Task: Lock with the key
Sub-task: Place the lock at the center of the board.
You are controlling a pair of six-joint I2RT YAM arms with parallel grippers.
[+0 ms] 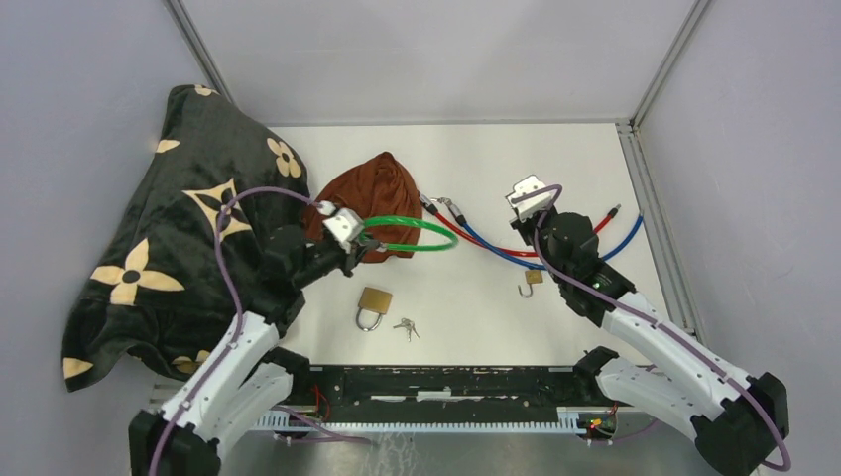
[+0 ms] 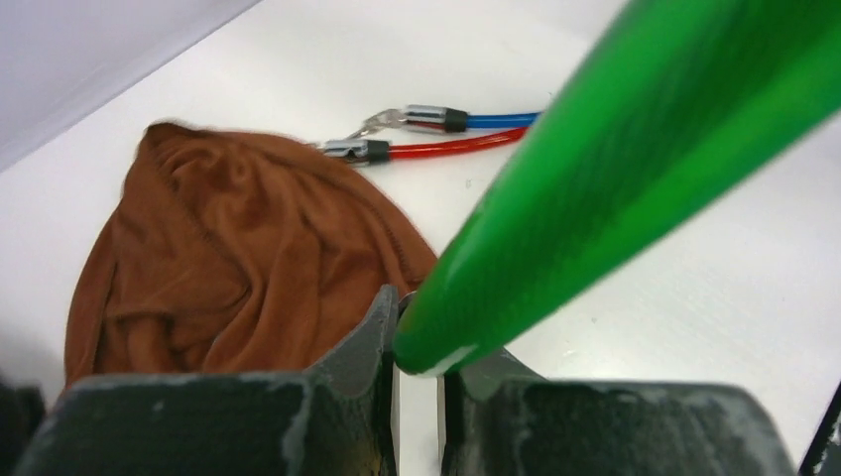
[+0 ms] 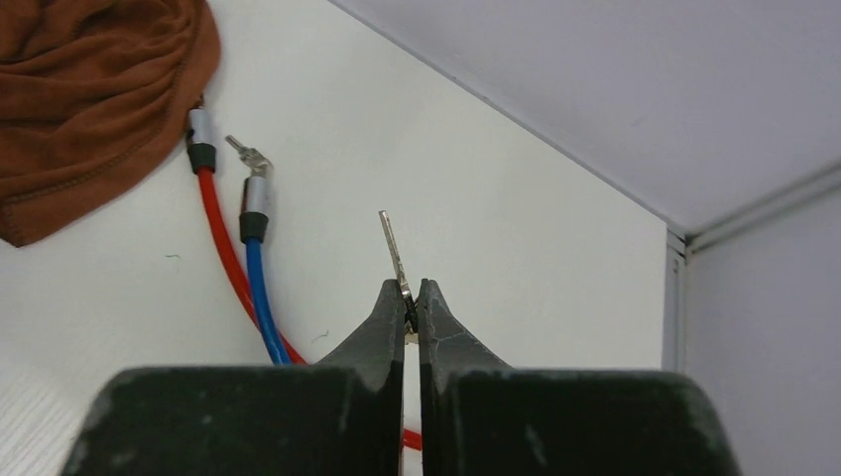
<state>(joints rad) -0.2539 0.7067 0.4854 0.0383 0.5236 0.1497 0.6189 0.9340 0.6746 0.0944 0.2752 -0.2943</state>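
Observation:
My right gripper (image 1: 526,203) (image 3: 411,293) hangs above the table at the back right, shut on a small silver key (image 3: 394,250) whose blade sticks up past the fingertips. My left gripper (image 1: 357,241) (image 2: 421,332) is shut on one end of a green cable loop (image 1: 415,236) (image 2: 615,169), held above the table. A brass padlock (image 1: 374,303) lies on the table in front of the left gripper, with a bunch of keys (image 1: 406,327) beside it. A smaller brass padlock (image 1: 534,279), shackle open, lies below the right arm.
A brown cloth (image 1: 372,196) (image 2: 228,258) (image 3: 89,89) sits behind the green loop. Red (image 1: 476,241) (image 3: 223,248) and blue (image 1: 496,246) (image 3: 260,288) cables with metal ends cross the table's middle. A black patterned blanket (image 1: 169,238) covers the left side.

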